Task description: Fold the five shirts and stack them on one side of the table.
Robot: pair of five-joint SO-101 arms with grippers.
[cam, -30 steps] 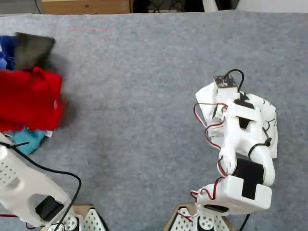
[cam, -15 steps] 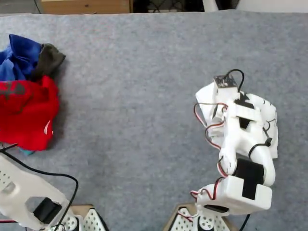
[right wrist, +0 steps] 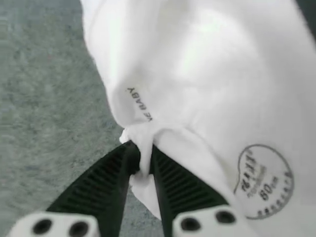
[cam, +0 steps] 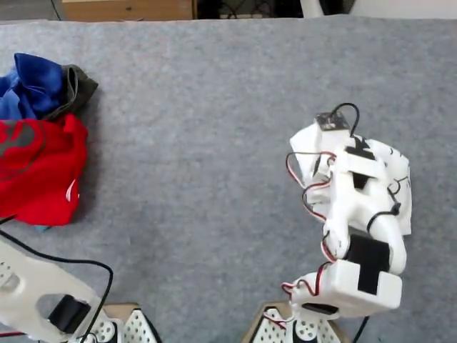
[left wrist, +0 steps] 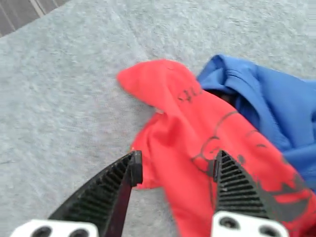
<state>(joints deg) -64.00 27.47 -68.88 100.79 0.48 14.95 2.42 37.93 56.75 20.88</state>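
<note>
A red shirt lies crumpled at the table's left edge, with a blue shirt and a dark olive shirt bunched just behind it. My left gripper hangs open above the red shirt, nothing between its fingers; the blue shirt lies beyond. On the right, a white shirt lies under my right arm. My right gripper is shut on a fold of the white shirt.
The grey felt table stretches bare between the two piles. A wooden edge runs along the far side. The left arm's white body sits at the near left corner, cables trailing.
The red shirt has dropped and settled lower left, uncovering the blue and olive shirts behind it. The left arm has pulled back toward the near edge. The right arm has barely moved.
</note>
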